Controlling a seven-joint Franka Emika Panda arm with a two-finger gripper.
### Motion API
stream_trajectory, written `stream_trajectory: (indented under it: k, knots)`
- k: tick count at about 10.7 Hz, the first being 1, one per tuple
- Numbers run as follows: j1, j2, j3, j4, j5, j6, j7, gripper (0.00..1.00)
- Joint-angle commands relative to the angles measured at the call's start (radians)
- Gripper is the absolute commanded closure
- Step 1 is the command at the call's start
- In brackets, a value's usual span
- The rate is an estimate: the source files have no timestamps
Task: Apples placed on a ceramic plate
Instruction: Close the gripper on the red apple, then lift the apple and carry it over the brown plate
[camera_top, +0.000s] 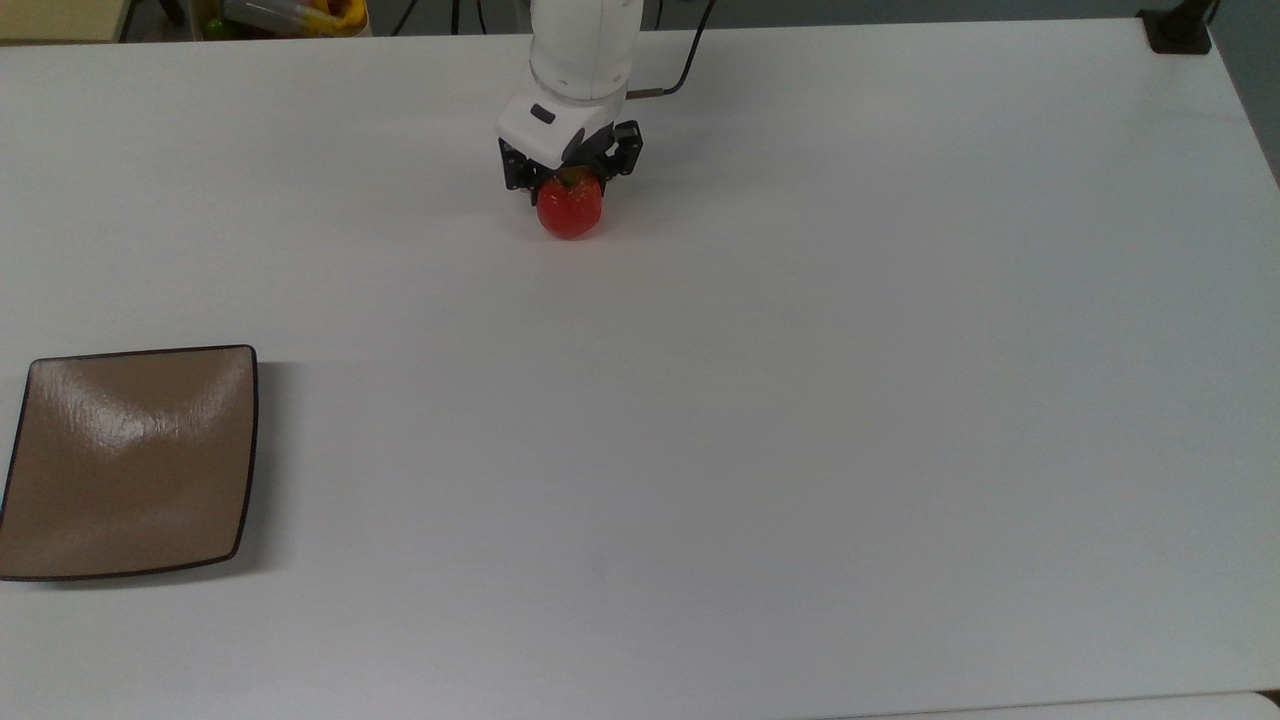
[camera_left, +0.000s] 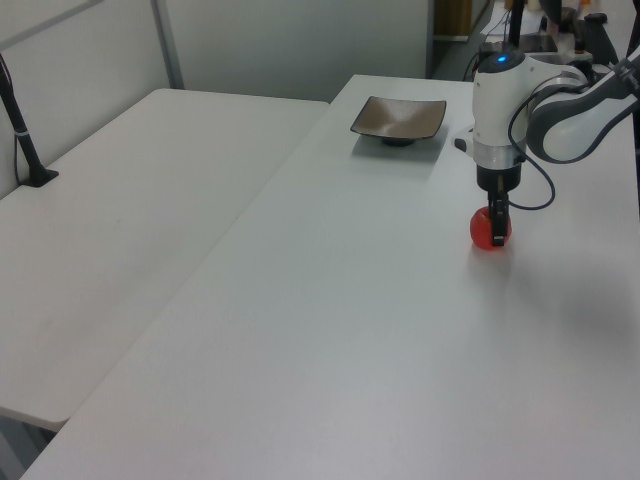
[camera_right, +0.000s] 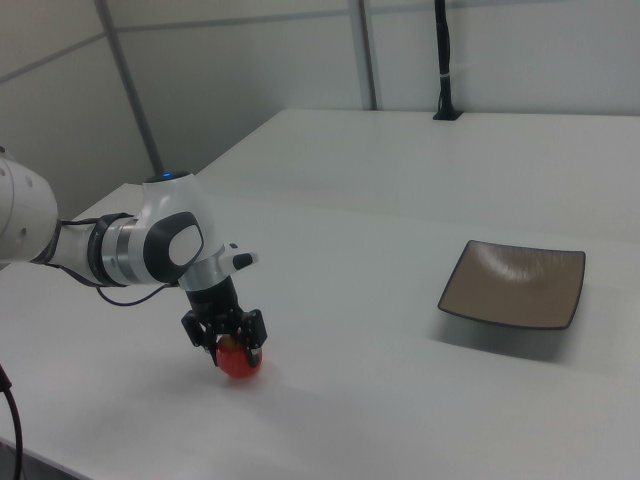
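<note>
**Gripper closed around apple on bench**

The small glossy red apple is seen resting on the white bench, far side in the top view. The black two-finger gripper is set down over it, fingers clamped on its sides. The square tan-brown ceramic plate lies well apart, at the top view's left edge, with nothing on it.

White tables, grey partition walls.
</note>
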Motion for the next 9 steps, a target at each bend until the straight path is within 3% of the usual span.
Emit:
stream_trajectory:
  k: [1,4,9]
  knots:
    - [-0.006,-0.01,0.006,-0.004,-0.021,0.019,0.022,0.69]
    - [-0.008,-0.03,0.006,0.081,-0.006,-0.096,0.025,0.69]
    - [-0.034,-0.041,-0.005,0.412,0.102,-0.384,0.016,0.68]
